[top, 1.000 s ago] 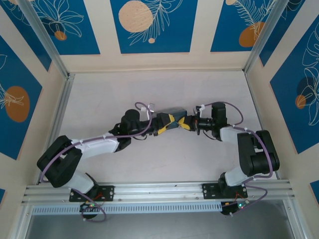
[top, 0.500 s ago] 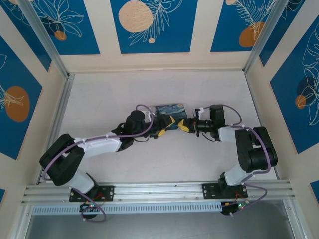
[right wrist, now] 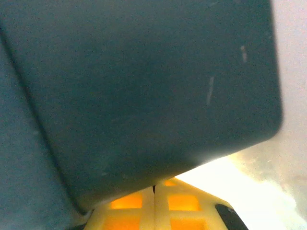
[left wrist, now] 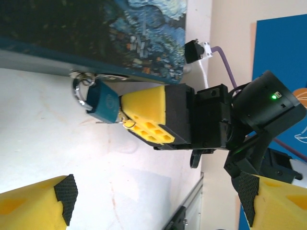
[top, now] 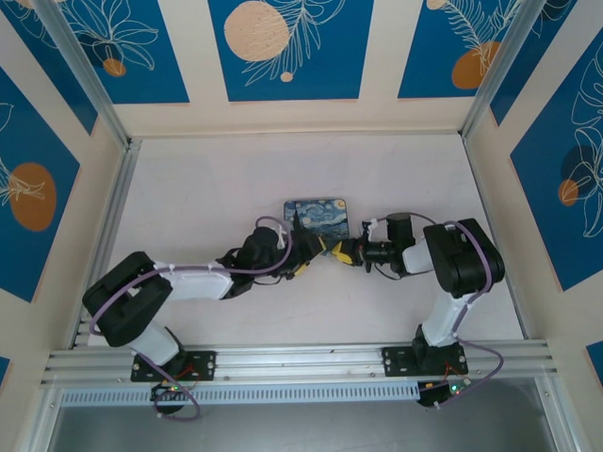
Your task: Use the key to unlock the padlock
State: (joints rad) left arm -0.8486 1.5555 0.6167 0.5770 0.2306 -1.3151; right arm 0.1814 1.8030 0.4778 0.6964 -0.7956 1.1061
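Both arms have pulled back from the tin (top: 316, 213) since 1 second ago. They hung over the tin then and hid most of it. Now most of its painted lid shows, and the 2 hands meet just in front of it.

The padlock (left wrist: 102, 101) hangs at the tin's front edge. Its shackle (left wrist: 77, 91) goes through the metal clasp there. The right hand (left wrist: 123, 114) has its 2 fingers pressed together at the end of the padlock away from the shackle. Small silver bits stick out there. I think that is the key (left wrist: 125, 123), pinched in the fingers and pushed at the keyhole. The left hand (left wrist: 154, 191) is spread wide in front of the tin and holds nothing.

So the key looks to be at the lock or in it. The shackle does not look popped out, though it is too small to be sure. I think the turn of the key is left to do, and then the shackle has to spring free.

The padlock is a small blue block with smooth, hard sides and a thin bent wire loop. The tin is flat and square with round corners. The fingers are soft yellow foam with holes, and the left ones have black bumpy tips. The tabletop is pale and smooth.
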